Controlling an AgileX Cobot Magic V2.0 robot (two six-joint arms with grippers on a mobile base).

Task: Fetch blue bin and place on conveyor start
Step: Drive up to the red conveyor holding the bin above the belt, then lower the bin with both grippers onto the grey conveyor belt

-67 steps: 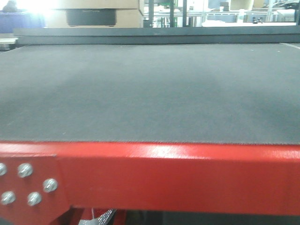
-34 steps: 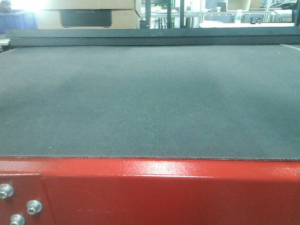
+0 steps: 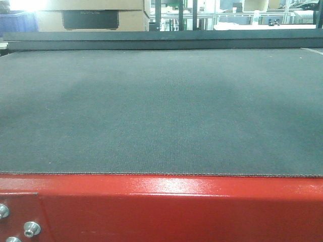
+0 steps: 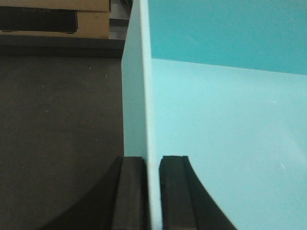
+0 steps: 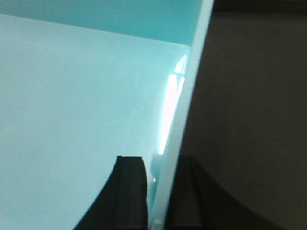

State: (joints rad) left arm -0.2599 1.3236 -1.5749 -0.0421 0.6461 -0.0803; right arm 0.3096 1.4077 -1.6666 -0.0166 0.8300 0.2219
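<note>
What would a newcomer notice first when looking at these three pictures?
In both wrist views, the pale aqua blue bin fills much of the picture, the left gripper and the right gripper each shut on one of its walls. In the front view, the wide dark-grey conveyor start spreads across, edged below by a glossy red frame with silver bolts at lower left.

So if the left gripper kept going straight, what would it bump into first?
The blue bin: its wall sits pinched in the left gripper. Past that is the dark conveyor belt, though how far is hard to tell.
</note>
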